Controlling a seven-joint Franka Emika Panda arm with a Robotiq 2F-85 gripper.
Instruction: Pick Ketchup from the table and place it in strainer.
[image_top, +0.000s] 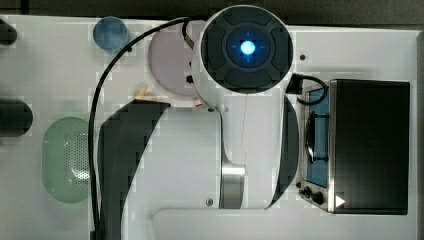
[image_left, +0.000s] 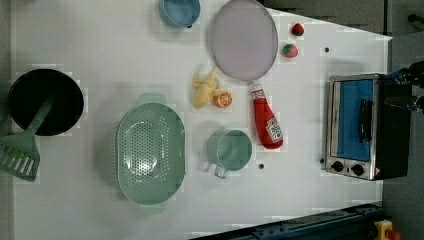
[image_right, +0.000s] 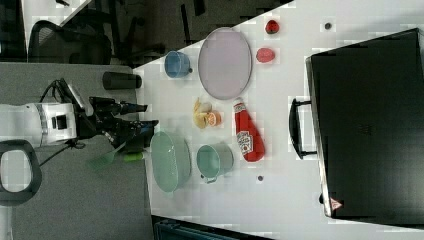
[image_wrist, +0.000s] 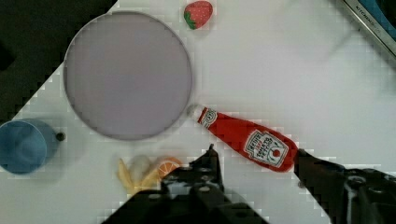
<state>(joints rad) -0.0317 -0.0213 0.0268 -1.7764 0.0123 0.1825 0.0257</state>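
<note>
Ketchup (image_left: 266, 119) lies flat on table (image_left: 100, 50), between green cup (image_left: 230, 149) and toaster oven (image_left: 361, 126), cap toward lilac plate (image_left: 243, 40) (label up); strainer (image_left: 150, 155) beyond cup; gripper (image_wrist: 254, 161) fingers spread, gripping nothing

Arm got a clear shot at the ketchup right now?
Probably yes. The ketchup bottle lies flat on the table, apart from the green cup and the plate, nothing on top. The hand hangs open above it.

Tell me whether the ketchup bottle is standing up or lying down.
Lying down. The Ketchup rests flat on its side on the white table, its cap toward the lilac plate and its base beside the green cup.
</note>
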